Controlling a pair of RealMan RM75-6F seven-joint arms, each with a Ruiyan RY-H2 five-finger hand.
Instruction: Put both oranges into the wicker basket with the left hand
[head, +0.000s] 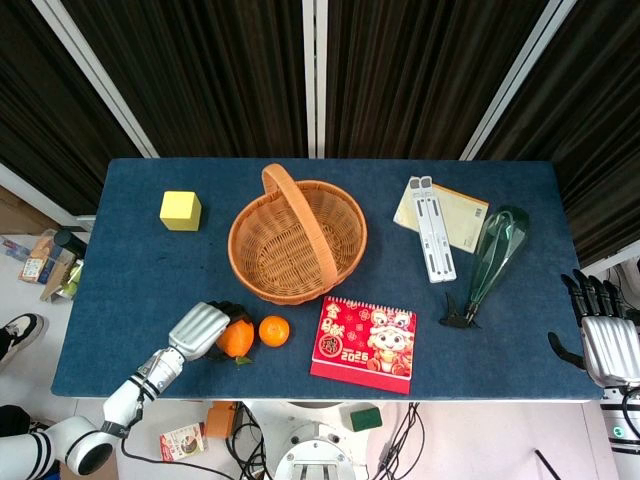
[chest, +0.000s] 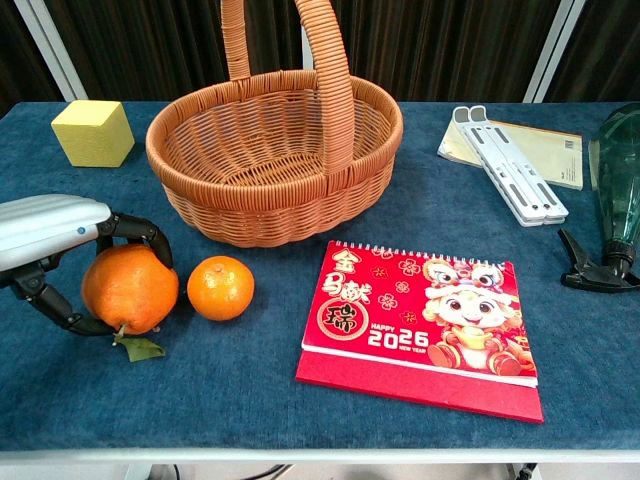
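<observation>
The left hand (chest: 45, 240) has its fingers (chest: 135, 228) wrapped around the larger orange (chest: 130, 289) on the bench (chest: 250, 400), beside the smaller orange (chest: 221, 288), apparently for lifting into the empty wicker basket (chest: 275, 160); the right hand (head: 604, 340) idles open.

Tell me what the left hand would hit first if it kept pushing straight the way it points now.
The left hand already has its fingers curled around the large orange. Straight ahead, toward the robot's right, the small orange sits just beyond it, so the large one would probably bump that first. The gap looks narrow, but depth is uncertain.
</observation>
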